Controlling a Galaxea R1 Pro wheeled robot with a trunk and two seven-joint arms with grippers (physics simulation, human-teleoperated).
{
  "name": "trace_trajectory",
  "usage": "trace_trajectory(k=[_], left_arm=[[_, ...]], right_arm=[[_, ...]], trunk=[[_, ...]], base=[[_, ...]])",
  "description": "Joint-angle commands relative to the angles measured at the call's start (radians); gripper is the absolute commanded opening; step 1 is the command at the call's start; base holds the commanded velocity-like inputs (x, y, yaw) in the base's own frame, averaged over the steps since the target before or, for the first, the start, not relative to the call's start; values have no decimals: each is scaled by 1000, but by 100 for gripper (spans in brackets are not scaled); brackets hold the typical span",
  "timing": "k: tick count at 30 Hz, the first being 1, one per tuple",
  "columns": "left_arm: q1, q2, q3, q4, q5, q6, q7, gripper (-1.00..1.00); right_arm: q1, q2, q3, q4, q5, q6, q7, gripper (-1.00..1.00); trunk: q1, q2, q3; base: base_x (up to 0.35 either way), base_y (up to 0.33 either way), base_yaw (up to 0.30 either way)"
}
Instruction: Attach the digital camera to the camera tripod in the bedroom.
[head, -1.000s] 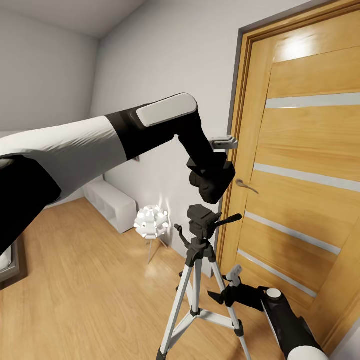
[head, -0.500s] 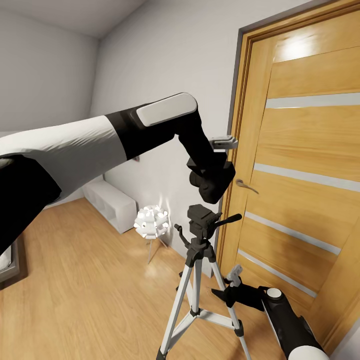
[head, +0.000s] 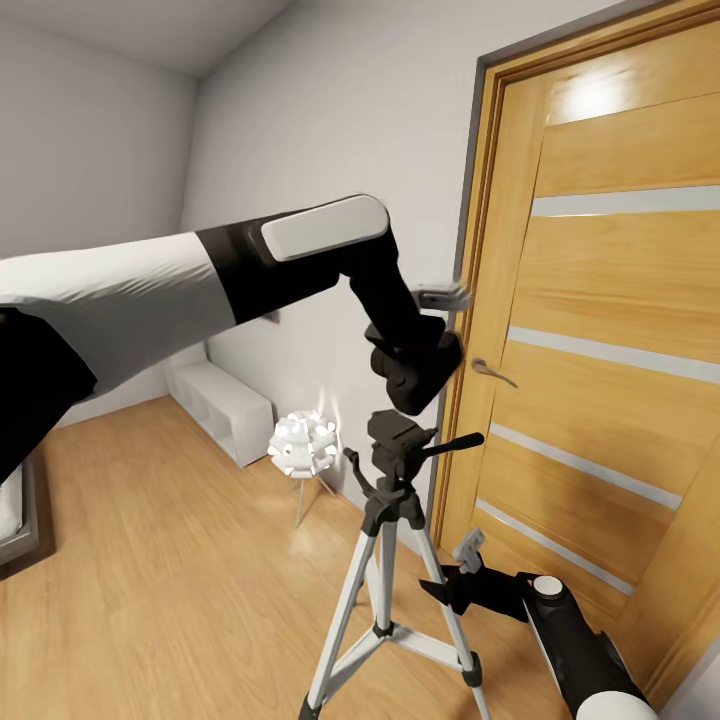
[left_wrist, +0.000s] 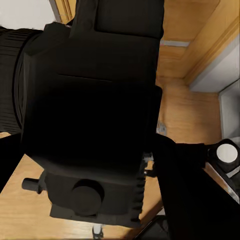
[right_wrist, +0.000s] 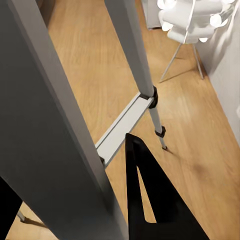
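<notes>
digital camera (head: 415, 365) between left fingers (head: 440, 297), above camera tripod (head: 398, 440).

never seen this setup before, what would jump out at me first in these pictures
The big white-and-black left arm reaches across the room, its left gripper holding the small matte-black digital camera just above the black head of the silver-legged camera tripod. Behind stands a tall oak door with frosted strips, and a white ball lamp sits by the grey wall.

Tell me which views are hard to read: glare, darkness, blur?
Head view: glare patch on the oak door, slight blur at the left pincer. Left wrist view: the matte-black boxy camera is near-featureless dark. Right wrist view: the silver-grey tripod leg looms large, floor sharp.
</notes>
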Motion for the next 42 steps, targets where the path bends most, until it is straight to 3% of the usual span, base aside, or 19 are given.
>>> trace_trajectory(k=[1, 6, 11, 17, 23, 30, 40, 42], left_arm=[[-1, 4, -7, -4, 11, 0, 5, -100], [-3, 26, -27, -22, 11, 0, 2, -100], [1, 83, -44, -78, 11, 0, -1, -100], [3, 114, -51, -106, 11, 0, -5, -100], [5, 166, -47, -128, 11, 0, -49, -100], [6, 188, -42, -129, 11, 0, -129, -100], [6, 202, 9, -128, 11, 0, -161, -100], [2, 203, 1, -133, 11, 0, -165, -100]], right_arm=[[0, 1, -3, -2, 3, 7, 6, -100], [0, 2, -2, -2, 3, 7, 6, -100], [1, 2, -2, -2, 3, 7, 6, -100], [1, 4, -2, -2, 3, 7, 6, -100], [1, 6, -1, -2, 4, 7, 5, -100], [2, 7, -1, -2, 4, 7, 5, -100], [4, 8, 0, -2, 4, 7, 5, -100], [4, 8, 0, -2, 7, 8, 3, -100]], trunk=[[0, -1, 0], [0, -1, 0], [0, -1, 0], [0, -1, 0], [0, -1, 0], [0, -1, 0], [0, -1, 0], [0, -1, 0]], base=[[0, 0, 0], [0, 0, 0], [0, 0, 0], [0, 0, 0], [0, 0, 0], [0, 0, 0], [0, 0, 0], [0, 0, 0]])
